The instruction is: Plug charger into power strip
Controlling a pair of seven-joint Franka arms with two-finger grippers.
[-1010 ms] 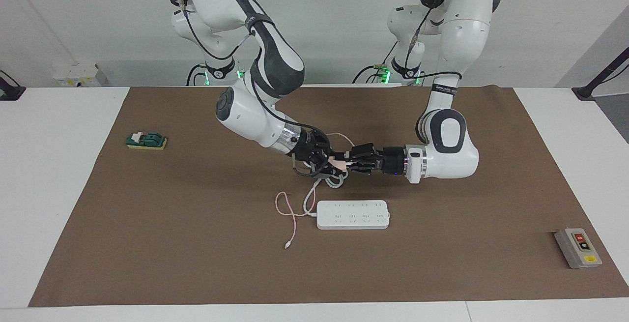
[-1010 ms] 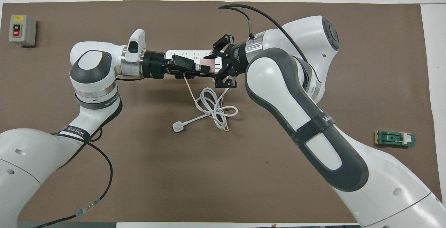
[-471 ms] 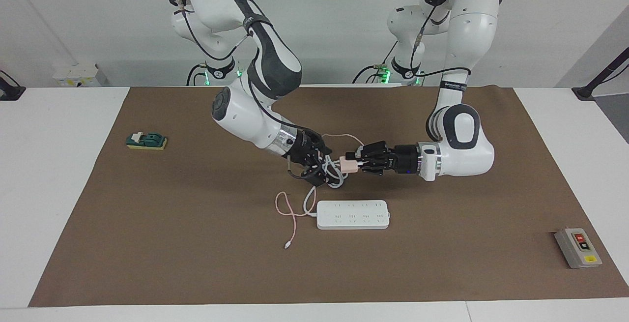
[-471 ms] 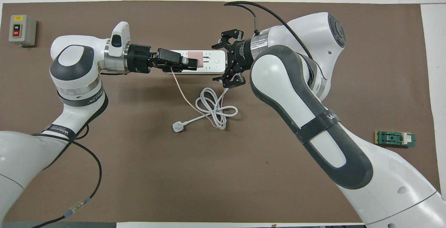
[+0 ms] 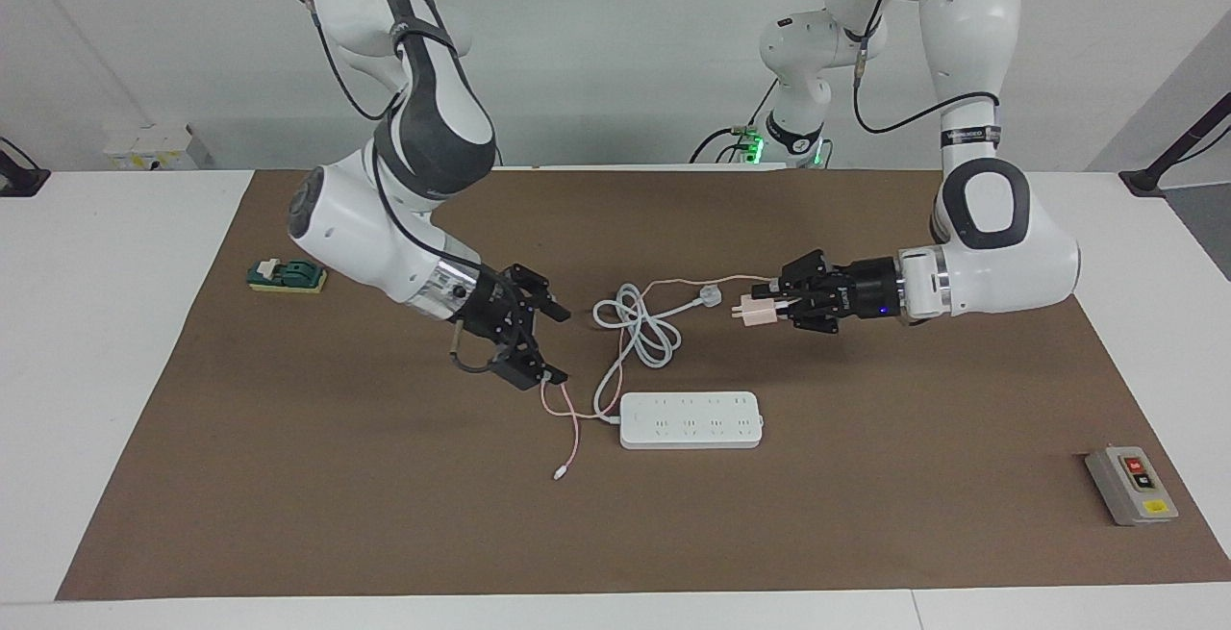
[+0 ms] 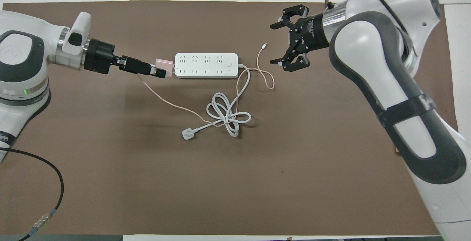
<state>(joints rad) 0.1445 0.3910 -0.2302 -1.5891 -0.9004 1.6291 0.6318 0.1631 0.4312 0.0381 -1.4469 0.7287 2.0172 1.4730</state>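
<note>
The power strip [image 5: 690, 419] is sitting flat on the brown mat [image 5: 288, 476] about mid-table, sockets up, nothing plugged into it yet, with its thick cord looping back toward my bases and ending in the white three-pin plug [image 5: 710, 298]. What's just changed is the handoff: a second ago both my grippers were bunched together on the charger [image 5: 755, 312], and now they're pulling apart. My left gripper [image 5: 769, 308] is carrying the charger alone, fingers clamped on the little pink cube, holding it up in the air over the mat toward the left arm's end of the strip, prongs looking like they're pointing sideways rather than down. My right gripper [image 5: 548, 341] is backing off toward the right arm's end with its fingers spread wide, holding nothing. The thin pink cable [image 5: 569, 428] is trailing across the cord loop. So I'm guessing the regrip is done and next I'm tipping the prongs down over a socket.
</note>
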